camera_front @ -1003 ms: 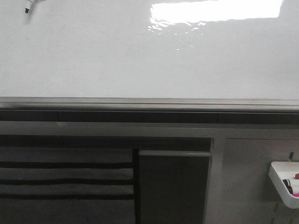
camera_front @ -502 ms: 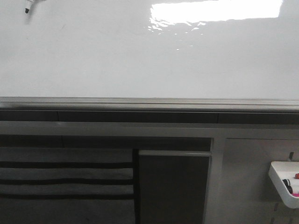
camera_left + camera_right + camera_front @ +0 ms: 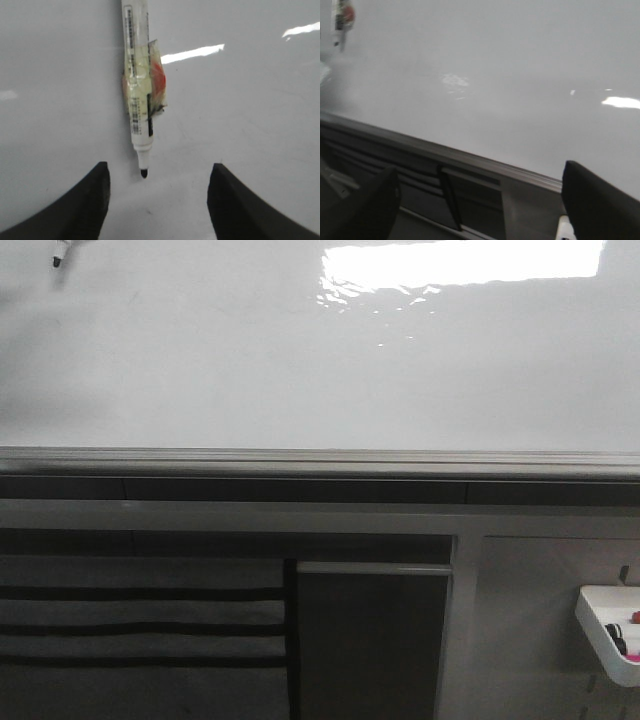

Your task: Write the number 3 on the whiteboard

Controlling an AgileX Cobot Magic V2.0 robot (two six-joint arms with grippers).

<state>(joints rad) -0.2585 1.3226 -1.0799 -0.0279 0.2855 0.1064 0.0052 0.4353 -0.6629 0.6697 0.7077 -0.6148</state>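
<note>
The whiteboard [image 3: 300, 360] fills the upper half of the front view, glossy and blank; no number 3 is drawn on any part of it that shows. A bright glare [image 3: 465, 262] sits at its top edge, and the board runs out of frame at the top and both sides. Its grey metal bottom rail [image 3: 320, 462] runs level across the whole width.

A marker [image 3: 138, 85] is the only thing close to the board. In the front view just its dark tip and a little of the white barrel show at the top left corner [image 3: 60, 254]; the rest is cut off. In the left wrist view its long axis runs straight away from the camera's bottom edge, tip [image 3: 144, 173] pointing toward the left gripper [image 3: 157, 200]. Yellowed tape with a red patch [image 3: 150, 80] wraps the barrel. Whether the tip touches the board cannot be told.

The left jaws stand wide apart with the tip between and just beyond them; how the marker is held is out of sight. The right gripper [image 3: 480, 200] has its jaws apart too, blurred and dark, clamped on nothing, facing the board's rail. The marker shows faintly at that view's corner [image 3: 342, 20].

Below the rail lie a grey panel with black stripes [image 3: 140, 625] and a white tray [image 3: 608, 630], partly cut off.
</note>
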